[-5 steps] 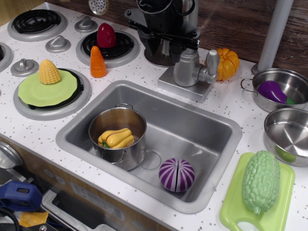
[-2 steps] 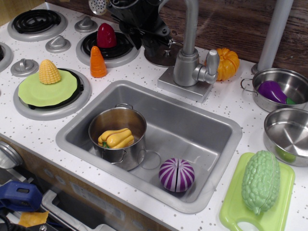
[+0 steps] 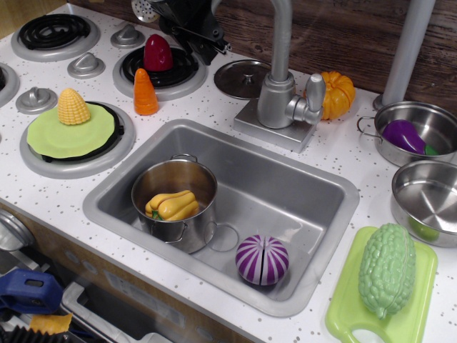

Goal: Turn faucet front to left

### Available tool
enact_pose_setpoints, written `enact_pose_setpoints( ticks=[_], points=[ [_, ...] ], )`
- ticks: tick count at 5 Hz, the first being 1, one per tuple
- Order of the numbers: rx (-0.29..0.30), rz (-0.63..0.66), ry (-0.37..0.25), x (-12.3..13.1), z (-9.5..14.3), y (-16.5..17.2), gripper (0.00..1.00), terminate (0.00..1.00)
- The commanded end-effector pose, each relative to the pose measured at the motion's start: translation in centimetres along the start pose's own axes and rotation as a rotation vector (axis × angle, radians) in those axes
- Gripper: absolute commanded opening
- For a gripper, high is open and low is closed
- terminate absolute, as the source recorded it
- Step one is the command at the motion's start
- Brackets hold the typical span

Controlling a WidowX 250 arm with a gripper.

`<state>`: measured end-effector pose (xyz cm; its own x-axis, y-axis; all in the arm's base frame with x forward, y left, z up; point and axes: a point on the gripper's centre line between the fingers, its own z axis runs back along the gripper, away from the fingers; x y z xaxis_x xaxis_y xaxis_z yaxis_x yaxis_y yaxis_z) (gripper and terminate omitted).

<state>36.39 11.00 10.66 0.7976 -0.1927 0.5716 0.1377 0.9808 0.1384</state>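
Observation:
The silver-grey faucet (image 3: 280, 98) stands on its square base plate behind the sink (image 3: 314, 186), with its stubby lever pointing right. Its gooseneck spout (image 3: 282, 36) rises and bends left out of the top edge, so its tip is hidden. My black gripper (image 3: 191, 27) is at the top of the view, left of the spout and above the back burner. Its upper part is cut off, and I cannot tell whether its jaws are open or shut, or whether they touch the spout's end.
A round lid (image 3: 245, 78) lies left of the faucet and an orange pumpkin (image 3: 338, 93) right of it. An orange carrot (image 3: 145, 93) and a red vegetable (image 3: 158, 53) stand near the gripper. The sink holds a pot (image 3: 173, 207) and a purple onion (image 3: 262, 259). A grey pole (image 3: 405, 53) stands back right.
My gripper has moved left from in front of the faucet body to above the back burner. The spout and the lid behind it now show.

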Motion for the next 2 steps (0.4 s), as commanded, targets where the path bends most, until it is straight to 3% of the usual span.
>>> enact_pose_setpoints(
  ticks=[1, 2],
  points=[
    [0.045, -0.029, -0.075, 0.63, -0.92, 3.74, 0.00, 0.00],
    [0.041, -0.047, -0.100, 0.77, -1.83, 4.54, 0.00, 0.00]
  ],
)
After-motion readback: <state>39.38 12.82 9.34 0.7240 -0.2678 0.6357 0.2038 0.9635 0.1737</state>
